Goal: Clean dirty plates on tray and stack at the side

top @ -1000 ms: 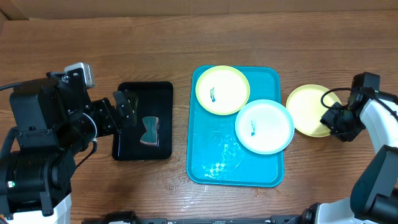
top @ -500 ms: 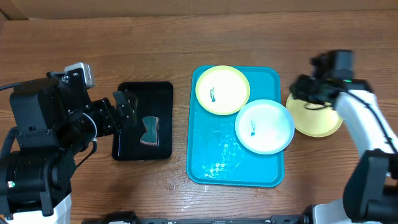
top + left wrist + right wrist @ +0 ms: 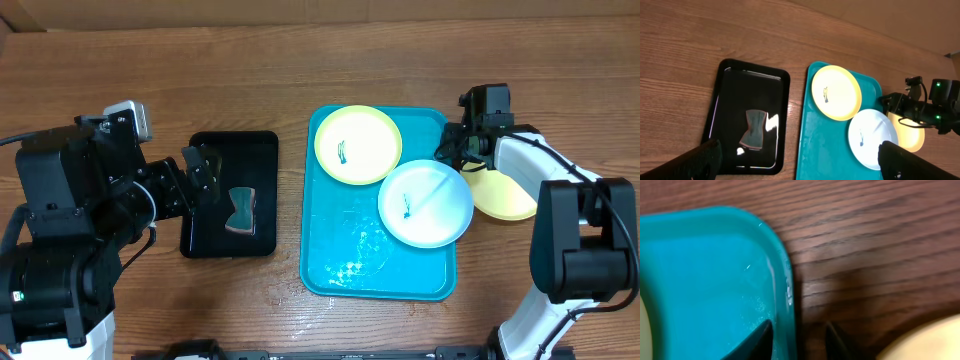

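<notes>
The turquoise tray (image 3: 350, 260) holds a yellow-green plate (image 3: 358, 144) at its far left and a white plate (image 3: 425, 203) at its right, each with a small dark smudge. A second yellow-green plate (image 3: 505, 190) lies on the table just right of the tray. My right gripper (image 3: 462, 150) is low at the tray's far right corner. In the right wrist view this gripper (image 3: 797, 340) is open narrowly, one finger inside the tray (image 3: 705, 280) and one outside its rim. My left gripper (image 3: 802, 162) stands wide open and empty above the black tray (image 3: 730, 105).
A dark teal-green sponge (image 3: 241, 211) lies in the black tray (image 3: 230, 150) to the left of the turquoise one. A corner of the side plate (image 3: 930, 340) shows close to the right fingers. Bare wooden table surrounds both trays.
My right arm swung from the right side of the table plate up and left to the tray's far right corner, and its jaws narrowed. The left arm has not moved.
</notes>
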{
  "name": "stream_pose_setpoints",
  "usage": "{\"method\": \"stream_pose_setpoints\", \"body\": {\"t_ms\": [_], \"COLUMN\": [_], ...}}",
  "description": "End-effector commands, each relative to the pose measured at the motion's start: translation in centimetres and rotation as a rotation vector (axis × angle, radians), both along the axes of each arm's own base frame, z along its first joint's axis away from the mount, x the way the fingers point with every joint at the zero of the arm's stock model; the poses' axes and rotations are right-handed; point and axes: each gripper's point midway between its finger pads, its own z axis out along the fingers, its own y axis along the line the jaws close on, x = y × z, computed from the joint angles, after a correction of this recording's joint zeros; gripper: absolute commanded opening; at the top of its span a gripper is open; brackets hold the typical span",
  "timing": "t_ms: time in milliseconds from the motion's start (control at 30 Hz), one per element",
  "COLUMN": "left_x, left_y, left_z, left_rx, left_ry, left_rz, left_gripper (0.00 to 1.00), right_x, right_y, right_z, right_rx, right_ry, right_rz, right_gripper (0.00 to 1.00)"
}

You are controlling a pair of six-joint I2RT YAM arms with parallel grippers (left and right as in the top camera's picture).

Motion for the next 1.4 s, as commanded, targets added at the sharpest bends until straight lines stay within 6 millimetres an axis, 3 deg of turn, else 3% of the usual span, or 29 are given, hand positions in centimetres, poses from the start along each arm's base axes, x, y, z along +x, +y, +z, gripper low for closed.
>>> {"method": "stream_pose_setpoints", "body": {"t_ms": [0,300,567,800,1167,1367], "left_x": [-0.1,-0.1,-0.1,-0.1,-0.1,-0.1], "left_y": [0.1,0.1,0.1,0.1,0.1,0.1], "left_z": [0.6,0.7,0.6,0.6,0.6,0.6], "left_rx": [0.011,0.011,0.011,0.011,0.011,0.011], "left_ry": [-0.023,-0.023,-0.023,-0.023,-0.023,-0.023], "left_rz": [-0.007,-0.007,-0.007,-0.007,-0.007,-0.007], "left_gripper": [1.0,1.0,1.0,1.0,1.0,1.0], "right_x": [0.7,0.2,-0.2,-0.3,0.8,1.1], "right_y": [0.7,0.8,2.9,4.9,6.0,8.9], "right_z": [0.6,0.1,0.2,0.2,1.0,1.9], "right_rx": [0.022,0.108,0.238,0.205,0.078,0.092], "right_ry": [-0.022,0.019,0.059,0.046,-0.064,-0.132], "right_rz": [0.018,-0.144,-0.229,-0.167,0.148,0.345], "right_gripper": [0.2,0.09,0.04,0.04,0.04,0.05]}}
